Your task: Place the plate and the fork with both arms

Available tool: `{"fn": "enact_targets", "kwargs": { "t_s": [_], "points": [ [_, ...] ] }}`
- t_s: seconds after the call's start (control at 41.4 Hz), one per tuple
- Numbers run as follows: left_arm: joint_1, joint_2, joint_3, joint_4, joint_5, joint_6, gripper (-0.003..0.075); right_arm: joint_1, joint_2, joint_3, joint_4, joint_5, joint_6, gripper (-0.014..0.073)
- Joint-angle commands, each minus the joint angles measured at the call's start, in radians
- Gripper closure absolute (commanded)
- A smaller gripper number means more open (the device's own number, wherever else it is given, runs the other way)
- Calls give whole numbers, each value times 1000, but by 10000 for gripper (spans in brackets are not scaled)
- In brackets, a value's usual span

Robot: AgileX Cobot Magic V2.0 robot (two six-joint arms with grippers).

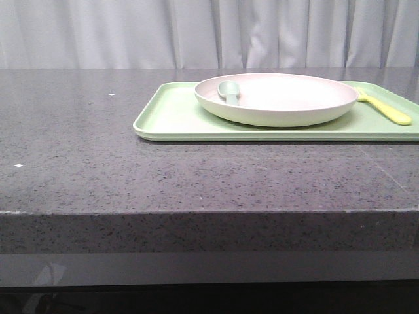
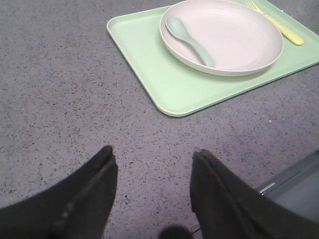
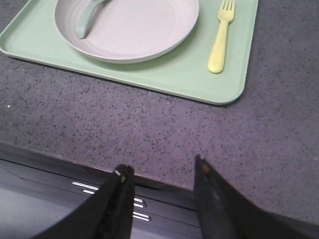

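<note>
The pale pinkish-cream plate (image 1: 288,91) sits on the light-green tray (image 1: 170,118) and holds a grey-green spoon (image 1: 230,91). The yellow fork (image 1: 385,108) lies on the tray just right of the plate. The plate (image 2: 234,40) and fork (image 2: 279,25) show in the left wrist view, and the plate (image 3: 134,30) and fork (image 3: 220,42) in the right wrist view. My left gripper (image 2: 154,154) is open and empty above bare counter, well short of the tray. My right gripper (image 3: 162,169) is open and empty over the counter's front edge. Neither gripper shows in the front view.
The dark speckled stone counter (image 1: 98,150) spreads left of and in front of the tray. Its front edge (image 1: 196,212) runs across the front view. A grey curtain (image 1: 196,33) hangs behind the table.
</note>
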Motion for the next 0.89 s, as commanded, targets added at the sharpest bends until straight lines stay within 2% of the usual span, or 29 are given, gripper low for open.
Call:
{"fn": "enact_targets", "kwargs": {
  "t_s": [0.0, 0.435, 0.507, 0.604, 0.701, 0.749, 0.87],
  "points": [
    [2, -5, -27, -23, -69, 2, 373, -1, -55, 2, -16, -60, -12, 268],
    [2, -5, -27, -23, -71, 2, 373, -1, -107, 18, -16, -117, -12, 276],
    [3, -5, -27, -23, -71, 2, 383, -1, -107, 18, -16, -132, -12, 335],
    [3, -5, -27, -23, -73, 0, 465, -1, -107, 18, -16, -137, -12, 477],
    [3, -5, -27, -21, -83, 0, 631, -1, -107, 18, -16, -136, -12, 638],
    [3, -5, -27, -21, -93, 0, 722, -1, -107, 18, -16, -136, -12, 687],
    [4, -5, -27, -9, -126, -69, 741, -1, -107, 18, -16, -136, -12, 681]
  ]
}}
